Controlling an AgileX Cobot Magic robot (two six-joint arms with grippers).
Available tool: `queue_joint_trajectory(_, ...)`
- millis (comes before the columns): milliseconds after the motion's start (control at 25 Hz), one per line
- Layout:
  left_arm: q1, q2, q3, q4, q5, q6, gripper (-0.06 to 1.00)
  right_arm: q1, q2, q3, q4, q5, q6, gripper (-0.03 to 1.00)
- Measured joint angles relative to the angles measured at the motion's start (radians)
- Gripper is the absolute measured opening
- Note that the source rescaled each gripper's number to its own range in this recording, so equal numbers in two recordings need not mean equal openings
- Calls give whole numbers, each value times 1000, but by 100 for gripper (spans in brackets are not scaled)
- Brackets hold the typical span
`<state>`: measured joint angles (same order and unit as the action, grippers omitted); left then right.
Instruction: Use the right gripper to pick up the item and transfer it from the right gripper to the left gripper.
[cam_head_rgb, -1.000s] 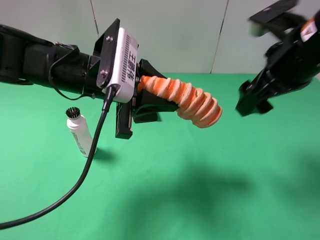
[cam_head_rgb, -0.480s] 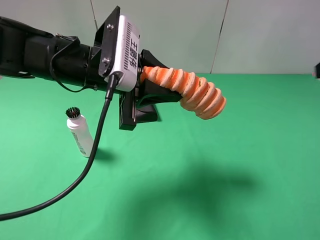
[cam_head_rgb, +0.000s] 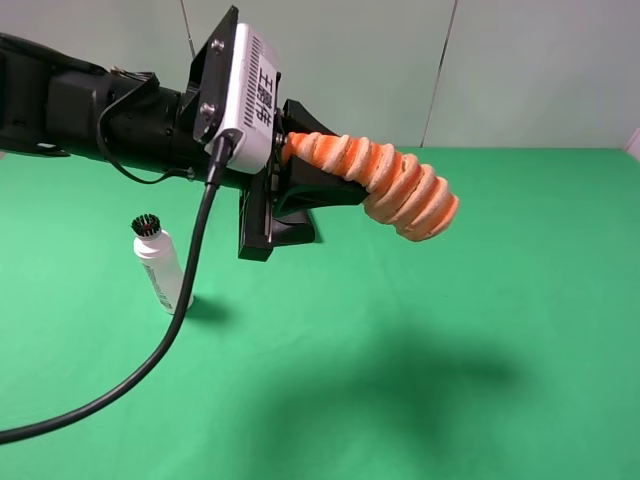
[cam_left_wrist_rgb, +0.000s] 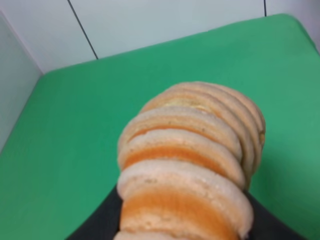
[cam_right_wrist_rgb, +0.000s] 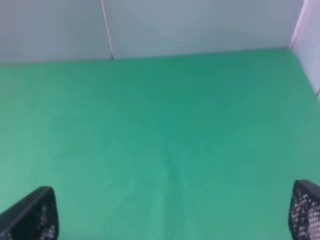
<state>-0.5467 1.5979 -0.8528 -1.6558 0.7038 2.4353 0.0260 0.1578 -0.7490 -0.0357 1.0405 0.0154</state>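
The item (cam_head_rgb: 385, 181), an orange and cream spiral-ridged roll, is held in the air by my left gripper (cam_head_rgb: 300, 185), whose black jaws are shut on its near end. The roll sticks out to the right, well above the green table. In the left wrist view the roll (cam_left_wrist_rgb: 192, 160) fills the middle, with black jaw parts below it. My right gripper (cam_right_wrist_rgb: 170, 217) is out of the exterior high view. In the right wrist view its two fingertips (cam_right_wrist_rgb: 30, 215) stand far apart and empty over the green cloth.
A white brush-capped bottle (cam_head_rgb: 160, 262) stands on the green table (cam_head_rgb: 450, 380) at the left, under the left arm. A thick black cable (cam_head_rgb: 150, 360) hangs from the left wrist down to the table. Pale wall panels stand behind.
The right arm has pulled away to the right and left the exterior high view. The left gripper with the roll has risen slightly and holds almost still.
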Motion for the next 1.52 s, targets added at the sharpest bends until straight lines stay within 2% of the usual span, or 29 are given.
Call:
queue_joint_trajectory(200, 0, 0, 0, 0, -11, 0, 6, 0, -143, 36, -14, 39, 10, 100)
queue_joint_trajectory(400, 0, 0, 0, 0, -17, 0, 5, 0, -163, 129, 22, 73, 34, 100)
queue_joint_trajectory(680, 0, 0, 0, -1, -20, 0, 5, 0, -164, 254, 52, -4, 34, 100)
queue_joint_trajectory(1520, 0, 0, 0, -2, -53, -36, 5, 0, -164, 261, 52, -14, 34, 100)
